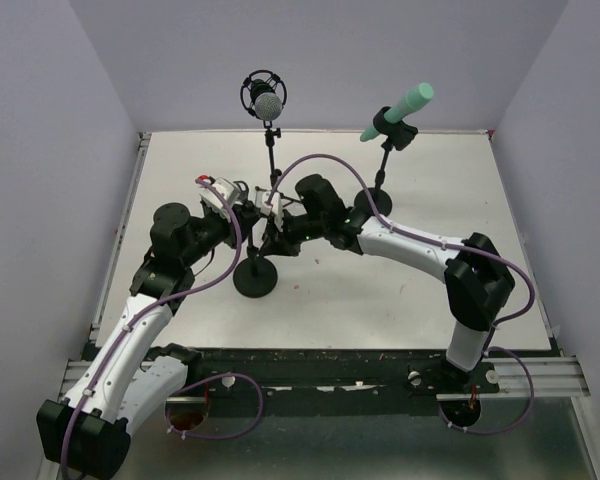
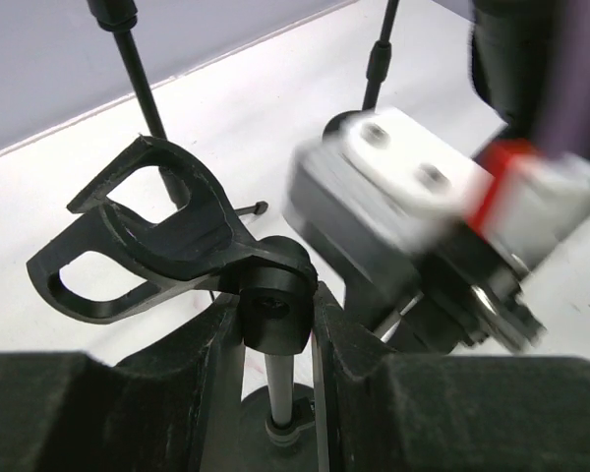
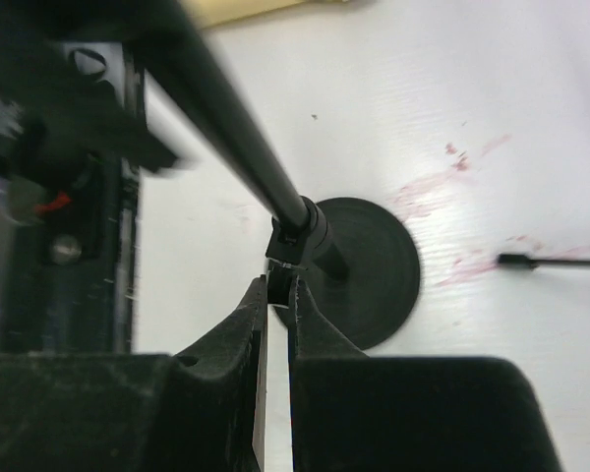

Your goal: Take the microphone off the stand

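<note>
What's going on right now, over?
Left fingers shut on empty clip. Right fingers shut on stand collar. Silver microphone, teal microphone mounted behind. Nothing blocking.

Left arm (image 1: 130,335) and right arm (image 1: 410,243) wear white links, black joints, purple cables (image 1: 320,157).

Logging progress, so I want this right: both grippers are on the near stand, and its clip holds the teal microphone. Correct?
Not quite. The left gripper and right gripper are both on the near stand, but its clip is empty, as the left wrist view shows. The teal microphone sits on the far right stand in the top external view.
</note>
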